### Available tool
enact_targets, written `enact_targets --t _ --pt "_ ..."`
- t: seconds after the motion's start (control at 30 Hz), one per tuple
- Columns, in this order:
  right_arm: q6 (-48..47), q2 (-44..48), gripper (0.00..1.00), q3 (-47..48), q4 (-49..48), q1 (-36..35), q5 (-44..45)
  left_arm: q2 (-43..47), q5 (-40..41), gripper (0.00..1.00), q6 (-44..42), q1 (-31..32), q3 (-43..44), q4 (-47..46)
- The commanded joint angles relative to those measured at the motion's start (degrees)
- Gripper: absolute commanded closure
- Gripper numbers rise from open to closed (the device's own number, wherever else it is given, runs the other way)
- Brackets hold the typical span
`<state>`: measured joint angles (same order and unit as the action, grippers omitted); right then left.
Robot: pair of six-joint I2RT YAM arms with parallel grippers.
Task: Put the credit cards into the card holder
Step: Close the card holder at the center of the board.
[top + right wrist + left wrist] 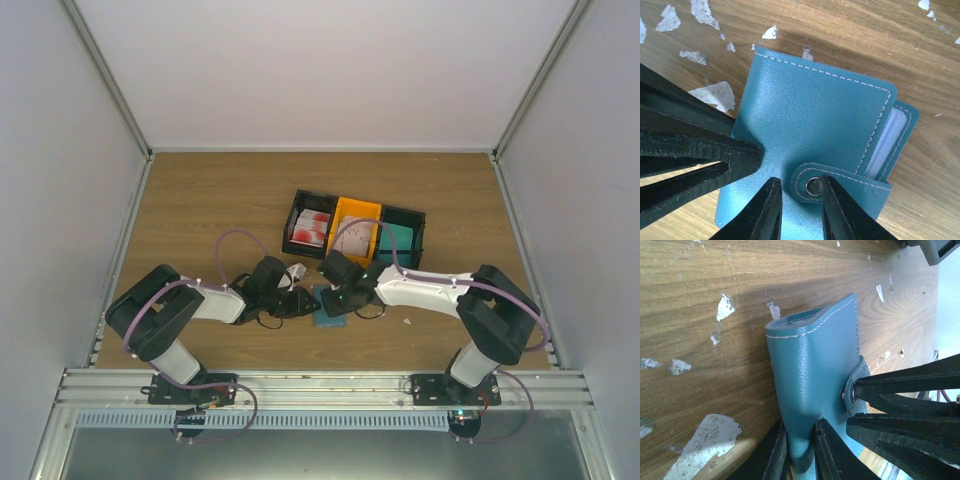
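**Two grippers meet on the blue card holder**

The left gripper (800, 456) is clamped on one edge of the card holder (812, 370). The right gripper (801, 179) has its fingers (767, 210) barely apart around the snap tab (850, 180), and I cannot tell if they grip it. The holder sits mid-table (200, 200), towards the near edge. The credit cards (312, 230) lie in a black bin (293, 222) behind it.

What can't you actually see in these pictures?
Top view: left gripper and right gripper cover most of the card holder.
Right wrist view: closed cover hides what its pockets hold.
Top view: credit cards in the black bin too small to count.
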<state>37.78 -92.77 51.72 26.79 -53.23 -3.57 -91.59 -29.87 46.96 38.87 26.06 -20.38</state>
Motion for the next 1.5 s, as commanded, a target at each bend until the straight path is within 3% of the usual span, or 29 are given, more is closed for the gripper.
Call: enact_targets --t 0.0,0.17,0.37,0.57,1.47 --pt "2.8 -6.1 0.75 1.4 4.6 -3.3 7.6 -1.7 0.0 0.82 -0.5 0.4 -0.8 0.3" --pt "5.8 -9.2 0.73 5.2 10.4 -5.9 13.4 -1.6 0.0 0.82 -0.3 0.5 -1.0 -0.1" --pt "6.9 -9.4 0.92 7.3 11.4 -6.8 14.7 -1.3 0.1 0.82 -0.4 0.4 -1.3 -0.3" --pt "7.2 -6.7 0.99 7.8 10.5 -6.5 14.7 -1.5 0.0 0.82 -0.3 0.4 -1.3 -0.6" --pt "1.1 0.5 0.99 0.1 -0.9 1.6 -0.6 -1.7 0.0 0.82 -0.2 0.5 -1.4 -0.9"
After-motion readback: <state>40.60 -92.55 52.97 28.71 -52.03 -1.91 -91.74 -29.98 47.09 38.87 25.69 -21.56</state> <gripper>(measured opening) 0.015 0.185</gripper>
